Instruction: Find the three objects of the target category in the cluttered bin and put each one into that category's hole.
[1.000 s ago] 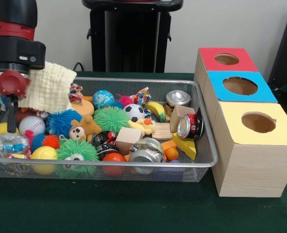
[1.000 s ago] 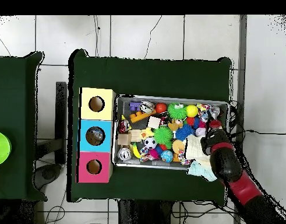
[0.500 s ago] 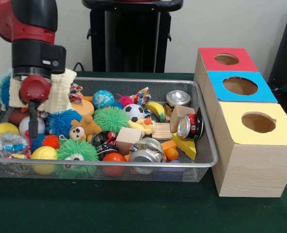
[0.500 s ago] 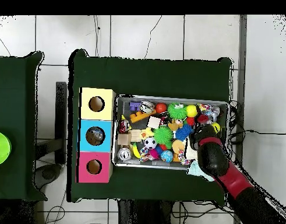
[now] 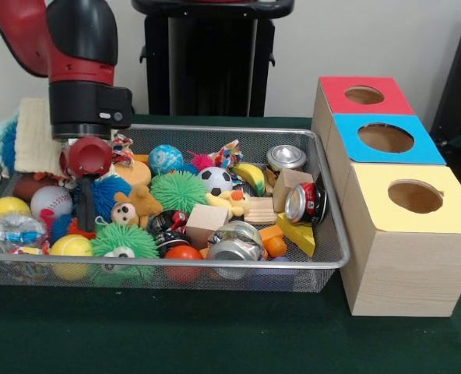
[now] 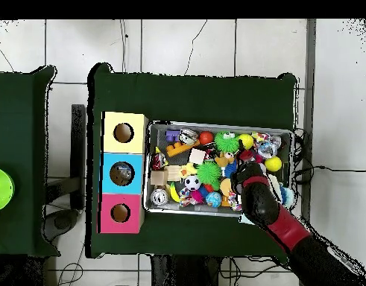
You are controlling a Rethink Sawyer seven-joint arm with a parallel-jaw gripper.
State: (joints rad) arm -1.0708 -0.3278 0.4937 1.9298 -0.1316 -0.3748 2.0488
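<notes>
Arm has swung rightward along the bin since a sec ago in front view; the cream knit cloth (image 5: 37, 136) it was pushing against now sits behind and left of it, draped at far-left corner. Gripper (image 5: 86, 204) hangs low over the blue spiky ball (image 5: 106, 193), beside the baseball (image 5: 51, 201). Only one dark finger shows, pointing down into clutter; can't tell if fingers are wide or narrow, nothing visibly held.

Wire-mesh bin (image 5: 336, 253) sits on green cloth, left of the three boxes. Target hole (image 5: 385, 138) is in the blue-topped box, middle of the row, btwn red top (far) and yellow top (near). In overhead view hole (image 6: 121, 174) seems to hold sthg already, unclear what.

Clear plastic bottle (image 5: 14, 231), crumpled, lies at near-left end of bin, just left of the yellow ball (image 5: 71, 247); another clear piece at extreme left rim, partly cut off. Cans (image 5: 307, 202) cluster at right end, not targets.

Judgement: arm looks to be sweeping/searching, poss. having shoved cloth aside to uncover things. Nearest bottle is left of and nearer than gripper.
</notes>
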